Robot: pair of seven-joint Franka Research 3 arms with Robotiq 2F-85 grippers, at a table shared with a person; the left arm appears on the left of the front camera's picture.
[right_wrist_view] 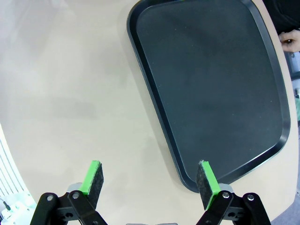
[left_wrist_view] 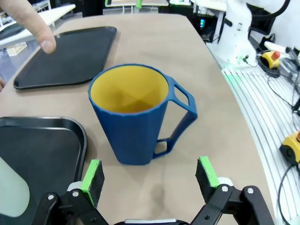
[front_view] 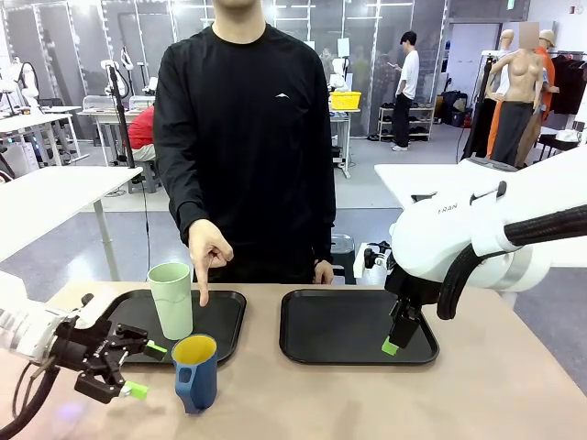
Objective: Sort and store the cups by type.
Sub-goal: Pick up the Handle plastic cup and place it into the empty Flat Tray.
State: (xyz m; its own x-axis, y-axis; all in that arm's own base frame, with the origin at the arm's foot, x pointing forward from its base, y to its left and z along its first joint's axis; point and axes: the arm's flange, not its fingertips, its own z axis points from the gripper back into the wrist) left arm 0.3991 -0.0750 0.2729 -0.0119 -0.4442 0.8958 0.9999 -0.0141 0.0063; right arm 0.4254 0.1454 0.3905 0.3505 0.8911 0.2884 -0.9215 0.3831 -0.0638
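left gripper (front_view: 146, 369) wide open, empty, facing blue mug (front_view: 194, 376) on bench (front_view: 495, 394). right gripper (right_wrist_view: 150, 180) open, empty, above edge of right tray (front_view: 344, 323). green tumbler (front_view: 171, 301) upright on left tray (front_view: 225, 316).

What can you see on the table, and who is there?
table: one, tan, under everything.
left tray: one, black, on the table's left half.
right tray: one, black, on the table's right half.
tumbler: one, pale green, standing on the left tray.
mug: one, dark blue with yellow inside, on the table by the left tray's near edge.
person's hand: one, finger pointing down at the left tray beside the tumbler.
left end effector: one, black with green pads, open, facing the mug.
right end effector: one, black with green pads, open, over the right tray's near edge.
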